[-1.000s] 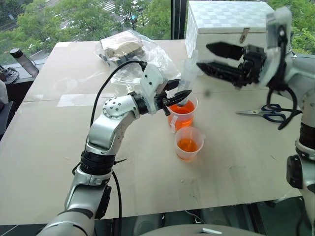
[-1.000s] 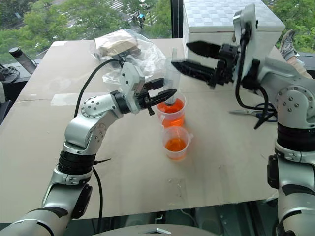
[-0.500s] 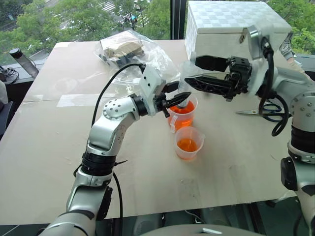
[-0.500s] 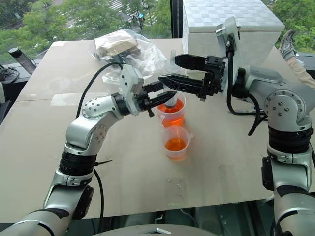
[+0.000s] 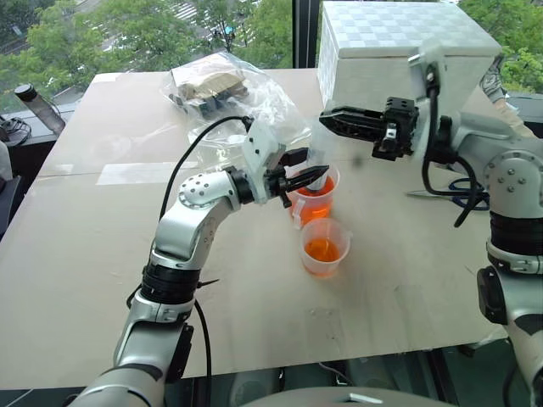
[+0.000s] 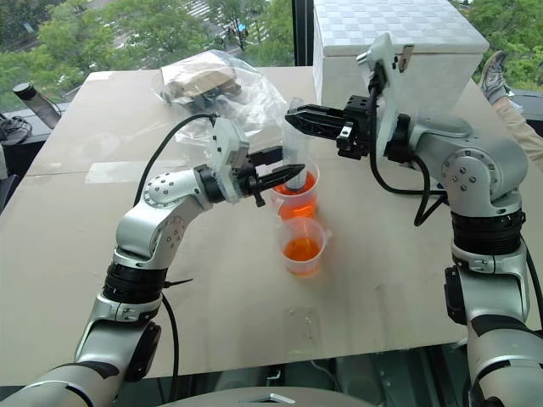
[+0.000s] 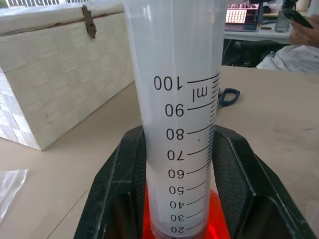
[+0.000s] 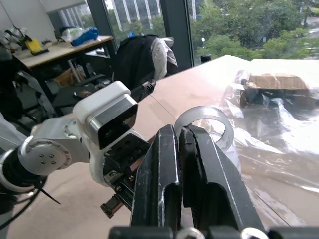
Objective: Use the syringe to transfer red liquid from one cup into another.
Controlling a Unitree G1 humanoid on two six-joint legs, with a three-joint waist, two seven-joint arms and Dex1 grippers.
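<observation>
Nearest, the shorter clear plastic cup (image 5: 324,247) stands on the pale, matte tabletop (image 5: 85,246), a shallow pool of translucent orange-red liquid in its round bottom. Just behind it, almost touching, stands the taller, wider clear cup (image 5: 316,196) with a white tab on its side, holding more of the red liquid (image 5: 316,187).

In that taller cup the syringe (image 7: 177,124) stands upright, a broad clear plastic cylinder with black printed scale marks and a round flange at its top, its lower end down in the liquid. The left pincer (image 5: 307,176) reaches in from the left of the taller cup and is clamped on the barrel low down, one black textured finger (image 7: 119,189) pressed to each side.

Above the taller cup, the right pincer (image 6: 299,119) comes in level from the right, its two black fingers (image 8: 164,169) pressed together at the syringe's top rim; whether they pinch anything cannot be told.

Beyond the taller cup lie a crumpled clear plastic bag (image 5: 222,89) with a brown packet inside, and a white woven box (image 5: 386,51) with a metal clasp. Right of the cup, scissors (image 5: 458,197) with dark blue handles lie flat.
</observation>
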